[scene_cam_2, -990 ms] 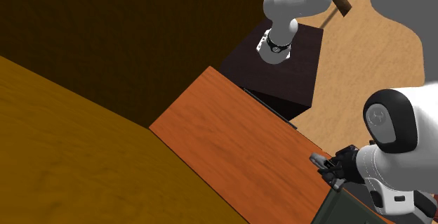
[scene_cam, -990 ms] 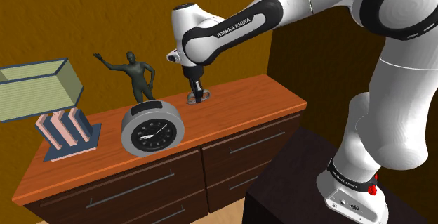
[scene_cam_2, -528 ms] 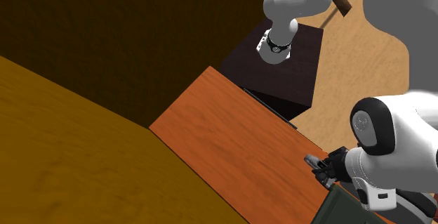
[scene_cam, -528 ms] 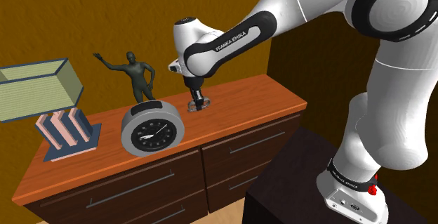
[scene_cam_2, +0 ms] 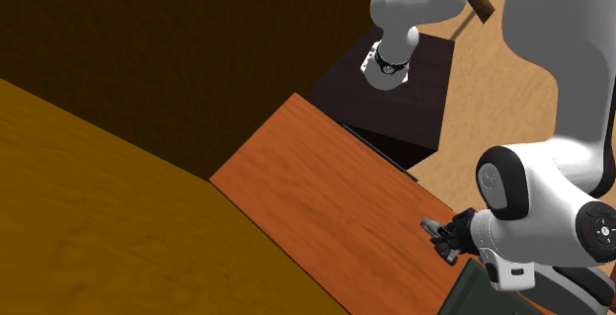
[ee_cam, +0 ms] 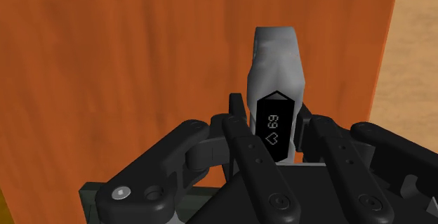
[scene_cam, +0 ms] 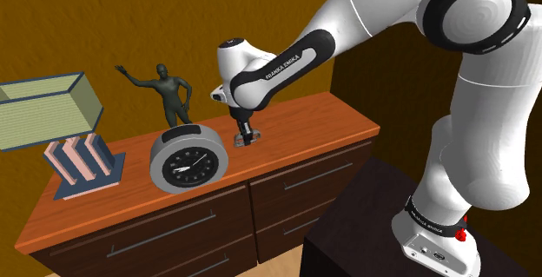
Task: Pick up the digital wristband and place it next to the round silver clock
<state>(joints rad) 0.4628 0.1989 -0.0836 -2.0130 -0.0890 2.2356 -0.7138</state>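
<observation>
My gripper (scene_cam: 245,137) is shut on the digital wristband (scene_cam: 241,132), a grey band with a black display. In the wrist view the wristband (ee_cam: 278,61) sticks out between the black fingers (ee_cam: 240,119), showing "69" and a heart. It hangs low over the orange-brown dresser top (scene_cam: 317,121); I cannot tell whether it touches. The round silver clock (scene_cam: 188,158), with its black face, stands upright to the shoulder view's left of the gripper, a short gap away. In the second exterior view the gripper (scene_cam_2: 437,238) is near the dresser's lower right part.
A dark figurine (scene_cam: 169,93) stands behind the clock. A lamp with a pale green shade (scene_cam: 45,110) and a striped base (scene_cam: 82,162) is at the dresser's left end. Drawers (scene_cam: 304,180) face the front. The dark stand (scene_cam_2: 395,101) sits beside the dresser.
The gripper, still holding the wristband, has come down and forward over the dresser top, ending nearer the clock's side. The clock and figurine have not moved.
</observation>
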